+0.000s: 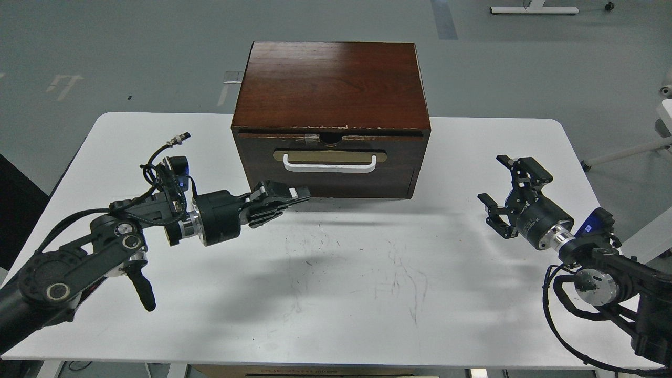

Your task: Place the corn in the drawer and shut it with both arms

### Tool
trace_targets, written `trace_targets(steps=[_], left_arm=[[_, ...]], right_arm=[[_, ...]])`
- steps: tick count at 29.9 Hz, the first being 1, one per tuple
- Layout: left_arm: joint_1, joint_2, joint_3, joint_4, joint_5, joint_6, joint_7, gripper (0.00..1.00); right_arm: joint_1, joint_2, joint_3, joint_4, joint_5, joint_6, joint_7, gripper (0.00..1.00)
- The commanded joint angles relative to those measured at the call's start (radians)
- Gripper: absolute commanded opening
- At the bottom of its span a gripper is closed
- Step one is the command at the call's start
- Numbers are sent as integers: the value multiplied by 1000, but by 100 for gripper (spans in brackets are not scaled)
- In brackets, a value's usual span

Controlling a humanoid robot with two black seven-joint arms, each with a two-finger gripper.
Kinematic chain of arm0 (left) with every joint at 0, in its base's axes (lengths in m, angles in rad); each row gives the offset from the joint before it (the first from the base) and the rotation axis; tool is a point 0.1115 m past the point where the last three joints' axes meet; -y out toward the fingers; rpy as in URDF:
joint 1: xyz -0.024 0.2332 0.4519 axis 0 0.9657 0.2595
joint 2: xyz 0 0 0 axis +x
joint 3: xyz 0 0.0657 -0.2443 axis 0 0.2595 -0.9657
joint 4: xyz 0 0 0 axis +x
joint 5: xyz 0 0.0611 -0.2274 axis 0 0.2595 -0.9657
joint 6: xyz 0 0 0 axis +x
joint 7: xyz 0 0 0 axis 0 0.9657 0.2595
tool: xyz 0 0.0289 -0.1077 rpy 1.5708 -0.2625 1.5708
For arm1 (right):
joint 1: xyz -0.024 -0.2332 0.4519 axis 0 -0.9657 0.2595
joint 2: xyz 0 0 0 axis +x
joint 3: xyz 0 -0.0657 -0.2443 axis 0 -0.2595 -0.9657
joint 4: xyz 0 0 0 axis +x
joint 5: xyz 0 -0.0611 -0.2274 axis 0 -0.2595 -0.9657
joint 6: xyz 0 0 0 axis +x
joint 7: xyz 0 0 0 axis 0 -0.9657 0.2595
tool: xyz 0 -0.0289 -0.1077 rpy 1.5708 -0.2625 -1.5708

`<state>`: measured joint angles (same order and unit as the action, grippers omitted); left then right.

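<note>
The drawer of the dark reddish-brown wooden box is pushed in, with its white bar handle facing me. The corn is out of view. My left gripper is just in front of the box's lower left corner, clear of the drawer front. Its fingers are open and hold nothing. My right gripper hovers above the table to the right of the box. It is open and empty, well apart from the box.
The white table carries only the box, at the middle of its far edge. Grey floor lies beyond it. A white frame stands off the table's right side.
</note>
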<state>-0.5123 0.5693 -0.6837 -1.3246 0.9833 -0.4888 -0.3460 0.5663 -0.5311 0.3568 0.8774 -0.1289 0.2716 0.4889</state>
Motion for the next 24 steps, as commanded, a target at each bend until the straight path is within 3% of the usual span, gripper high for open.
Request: trace_targets(steps=[1, 9, 16, 24], left_arm=[[1, 50, -56, -28, -196, 0, -18, 100], [43, 132, -151, 10, -455, 0, -48, 100], [152, 127, -157, 129, -557, 0, -53, 100], [204, 103, -157, 243, -631, 0, -93, 100]], right_arm=[[9, -1, 8, 0, 0, 0, 0, 99], [12, 11, 65, -5, 0, -8, 0, 100], [12, 28, 67, -9, 0, -12, 0, 100], [11, 39, 67, -6, 2, -12, 0, 100]])
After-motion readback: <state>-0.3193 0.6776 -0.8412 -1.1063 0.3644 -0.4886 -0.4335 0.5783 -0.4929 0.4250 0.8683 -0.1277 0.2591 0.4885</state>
